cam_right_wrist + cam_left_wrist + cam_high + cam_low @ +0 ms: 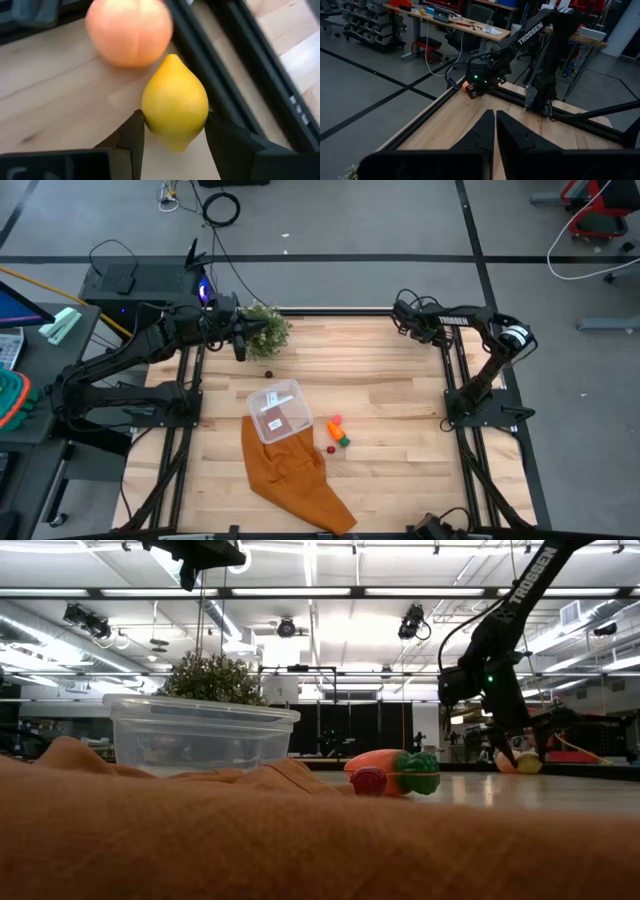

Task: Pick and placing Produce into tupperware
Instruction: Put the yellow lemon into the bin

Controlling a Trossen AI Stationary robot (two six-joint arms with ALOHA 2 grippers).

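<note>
TROSSEN lettering on right arm | right gripper [172,135] fingers flank glossy yellow lemon [175,107], peach-orange ball [129,31] beside | left gripper [494,131] pinched closed near potted plant [265,330]

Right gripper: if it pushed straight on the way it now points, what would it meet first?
The lemon, most likely: the right gripper already has its open fingers either side of it. Just past it lies the peach-coloured fruit, beside the table's black rail. How much gap remains is unclear.
</note>
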